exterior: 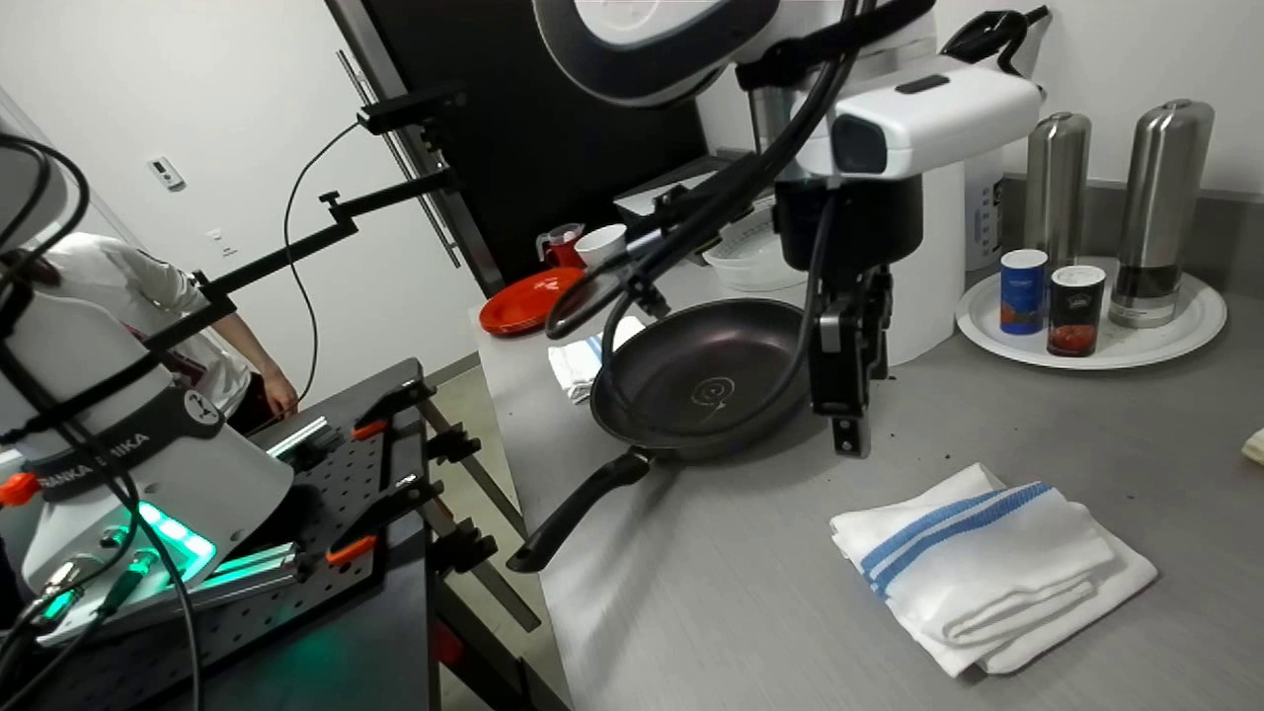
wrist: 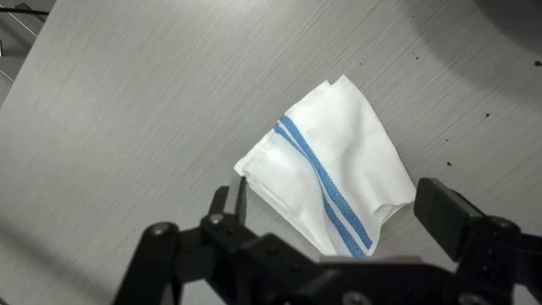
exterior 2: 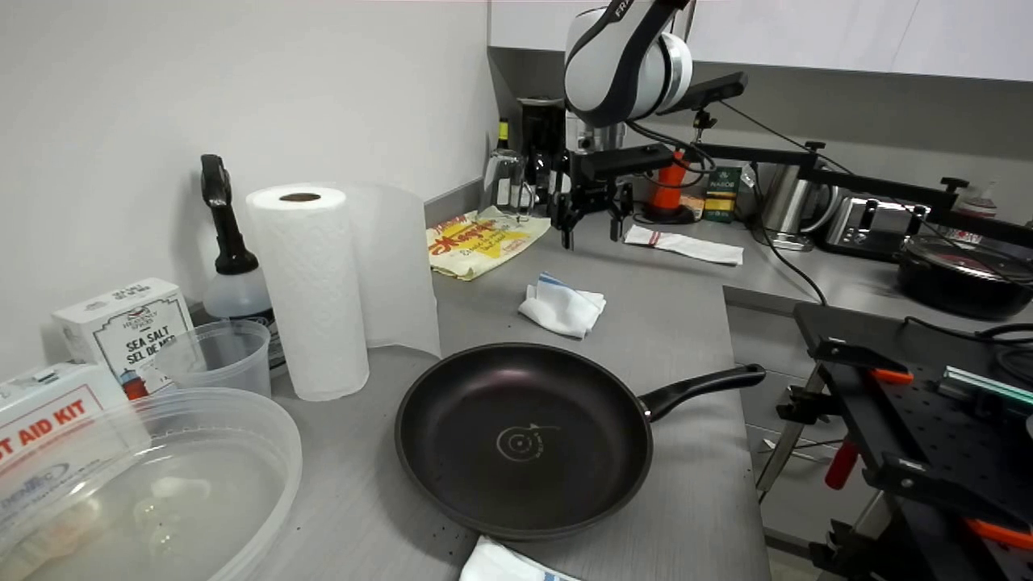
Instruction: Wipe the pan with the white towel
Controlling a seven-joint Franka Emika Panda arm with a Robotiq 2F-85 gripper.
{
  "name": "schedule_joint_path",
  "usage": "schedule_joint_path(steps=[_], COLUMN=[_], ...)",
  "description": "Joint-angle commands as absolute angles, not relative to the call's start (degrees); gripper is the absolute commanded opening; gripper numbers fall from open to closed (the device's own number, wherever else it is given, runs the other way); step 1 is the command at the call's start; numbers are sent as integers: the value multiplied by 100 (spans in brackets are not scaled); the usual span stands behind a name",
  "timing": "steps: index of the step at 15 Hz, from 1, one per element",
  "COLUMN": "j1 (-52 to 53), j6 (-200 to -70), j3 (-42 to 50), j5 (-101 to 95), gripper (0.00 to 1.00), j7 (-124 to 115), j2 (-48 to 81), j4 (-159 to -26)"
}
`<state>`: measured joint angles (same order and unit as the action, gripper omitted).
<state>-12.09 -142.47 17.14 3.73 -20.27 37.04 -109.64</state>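
Note:
The white towel with blue stripes lies folded on the grey counter in both exterior views (exterior: 997,573) (exterior 2: 562,309). It also shows in the wrist view (wrist: 351,140). The black pan sits on the counter beside it in both exterior views (exterior: 706,370) (exterior 2: 524,440); its inside looks bare. The pan is not clearly seen in the wrist view. My gripper (exterior: 851,434) is open and empty, raised above the counter. In an exterior view its two fingers (exterior 2: 593,236) stand apart. In the wrist view the fingertips (wrist: 334,203) appear on either side of the towel, not gripping it.
Another blue-striped towel (exterior: 578,367) lies on the pan's far side. A paper-towel roll (exterior 2: 311,298) and a clear plastic bowl (exterior 2: 282,452) stand near the pan. A plate with shakers (exterior: 1205,316) stands by the wall. A red-striped cloth (exterior 2: 694,248) lies farther off.

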Motion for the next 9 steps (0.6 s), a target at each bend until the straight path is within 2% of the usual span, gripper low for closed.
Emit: schedule_joint_path(steps=[1,9], j1=[-1162,-1181], j6=[-14679,-15131], j3=[1780,1679], j5=[394,582], gripper=[100,100], j7=[-2214,-2193], j2=[3942,4572], j4=[-11001,-10948])
